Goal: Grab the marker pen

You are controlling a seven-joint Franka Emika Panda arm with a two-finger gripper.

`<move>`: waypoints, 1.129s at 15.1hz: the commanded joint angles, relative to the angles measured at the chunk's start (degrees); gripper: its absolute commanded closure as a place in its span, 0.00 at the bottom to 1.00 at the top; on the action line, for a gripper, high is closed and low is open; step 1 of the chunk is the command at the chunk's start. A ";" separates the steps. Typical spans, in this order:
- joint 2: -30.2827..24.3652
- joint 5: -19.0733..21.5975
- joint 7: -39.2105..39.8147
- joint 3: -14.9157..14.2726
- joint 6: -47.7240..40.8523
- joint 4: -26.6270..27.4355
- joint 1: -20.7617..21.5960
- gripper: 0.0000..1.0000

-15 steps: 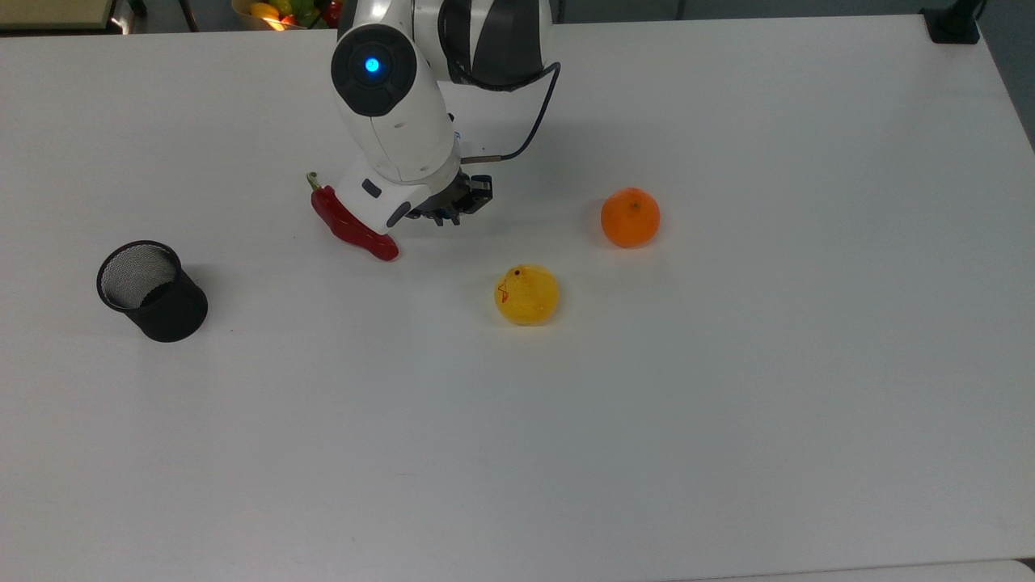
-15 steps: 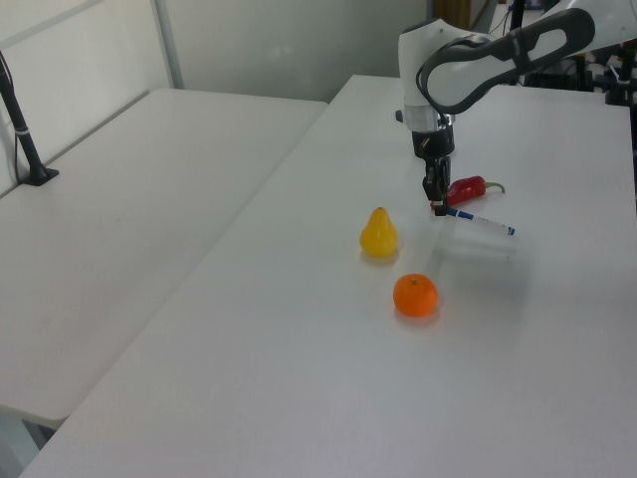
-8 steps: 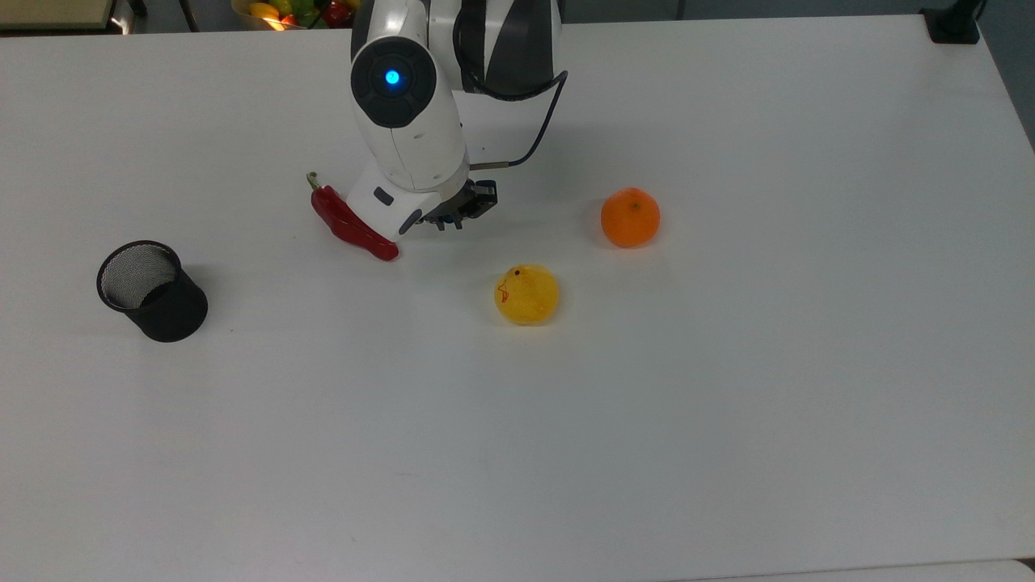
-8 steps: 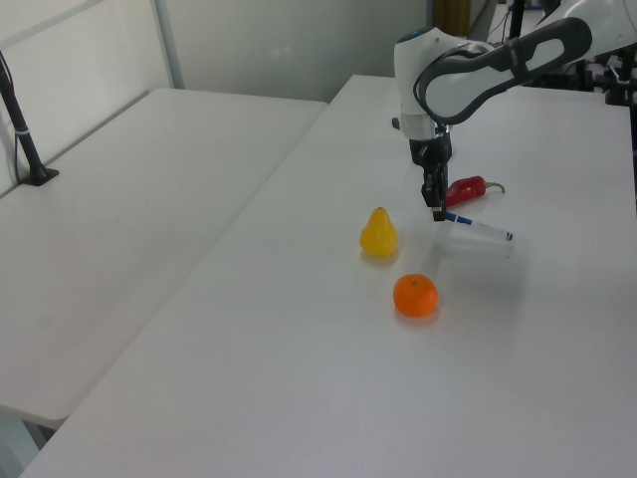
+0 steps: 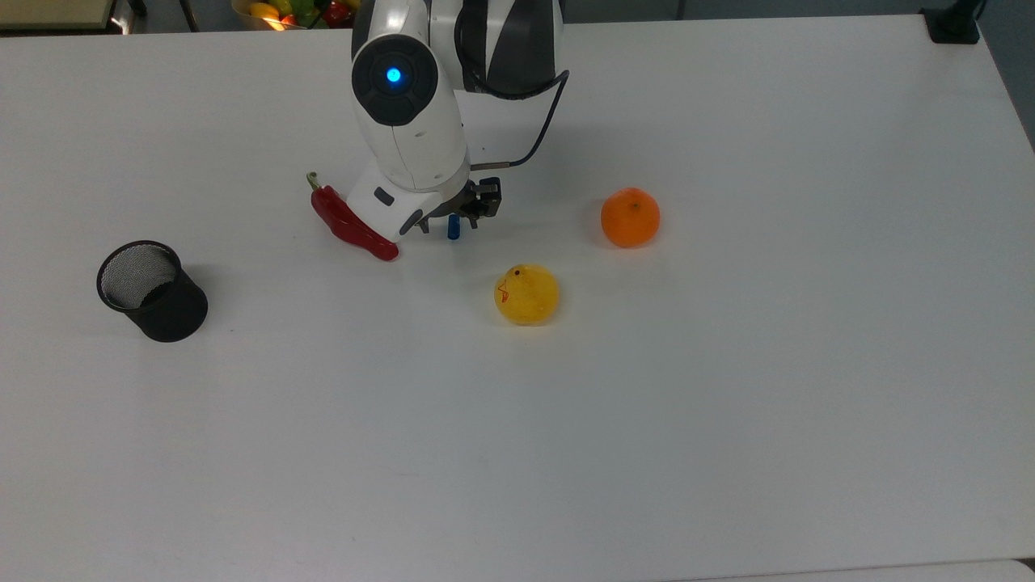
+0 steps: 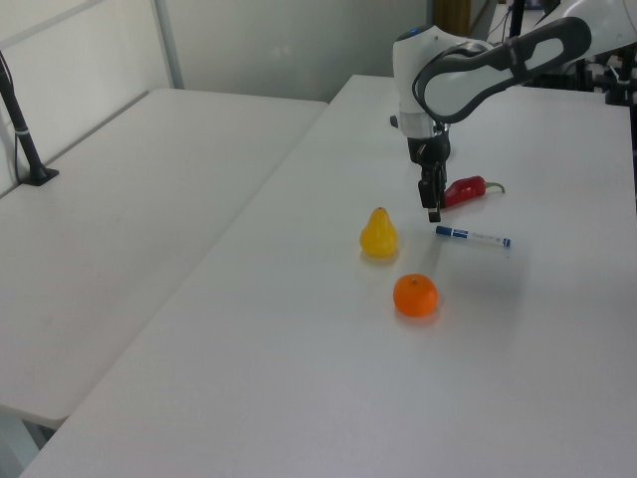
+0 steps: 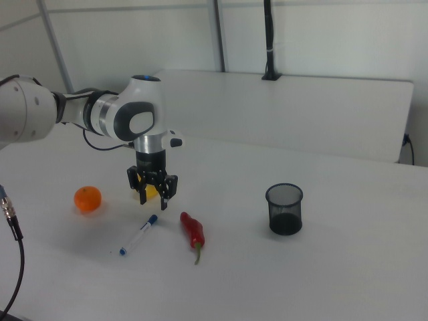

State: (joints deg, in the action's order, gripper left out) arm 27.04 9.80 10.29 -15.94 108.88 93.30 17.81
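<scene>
We see a broad white surface [image 5: 728, 404] carrying everything, with the white Franka arm [image 5: 408, 105] reaching over it from the top view's upper edge. Its black two-finger gripper [image 7: 153, 194] hangs just above the surface; in the right view the fingers [image 7: 164, 198] stand parted, with nothing between them.

Well away from the fingers, toward the top view's left, stands a black mesh cylindrical cup [image 5: 152, 291], upright with its mouth open. Toward the top view's right of the fingers sits a round orange fruit [image 5: 630, 217], apart from them, and nearer, below and to the top view's right of them, rests a yellow pear-shaped toy fruit [image 5: 526, 294] with a small red mark on it. Close beside the fingers on the top view's left lies a glossy red chilli pepper [image 5: 353, 224] with a green stem, partly covered by the arm's wrist in that view.

The slim white-barrelled marker pen with a blue cap [image 7: 138, 235] lies flat on the surface just below the fingers in the right view, not touching them, between the orange fruit and the chilli. In the left view the marker pen [image 6: 474, 237] lies just under and to the left view's right of the fingertips. In the top view its blue end [image 5: 454, 227] pokes out from under the fingers.
</scene>
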 commanded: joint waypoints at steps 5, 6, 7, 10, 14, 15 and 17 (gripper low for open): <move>-14.10 -0.65 -4.55 -0.15 -1.56 1.97 -3.91 0.00; -16.21 -0.65 -6.31 -0.15 -2.53 1.97 -4.79 0.00; -18.15 -0.83 -8.16 -0.15 -3.49 2.06 -5.41 0.00; -23.25 -2.06 -9.67 -0.06 -6.66 2.67 -7.43 0.00; -28.44 -6.45 -9.67 1.96 -8.16 6.71 -8.75 0.00; -29.06 -6.46 -9.67 2.05 -8.68 7.24 -8.84 0.00; -29.24 -6.80 -9.67 2.14 -10.88 7.34 -8.75 0.00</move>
State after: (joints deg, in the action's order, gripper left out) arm 0.49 4.53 2.04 -15.33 100.21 97.32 9.71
